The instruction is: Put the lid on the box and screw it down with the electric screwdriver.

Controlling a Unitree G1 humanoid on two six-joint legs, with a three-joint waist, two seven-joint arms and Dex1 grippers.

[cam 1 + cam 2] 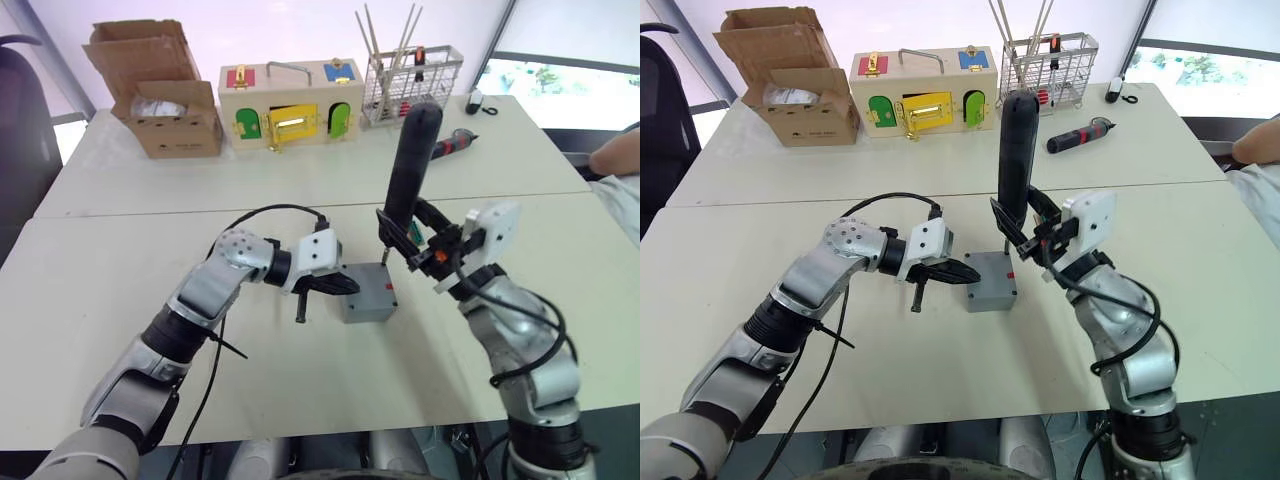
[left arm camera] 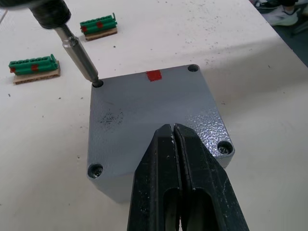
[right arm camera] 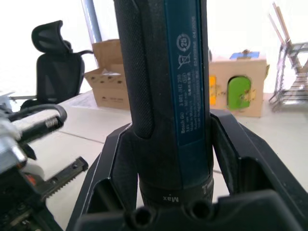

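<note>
The electric screwdriver point(image 1: 1017, 150) stands nearly upright, long axis vertical, its thin metal bit pointing down into a corner screw hole of the lid point(image 2: 149, 113). The lid sits closed on the box point(image 1: 990, 281), which rests on the white table point(image 1: 940, 370). The right gripper point(image 3: 166, 159) clamps the screwdriver's lower body between its two fingers, hiding part of the barrel. The left gripper point(image 2: 175, 139) presses its tips together, nothing between them, on the lid's edge opposite the red mark point(image 2: 153, 75). The box's contents are covered.
</note>
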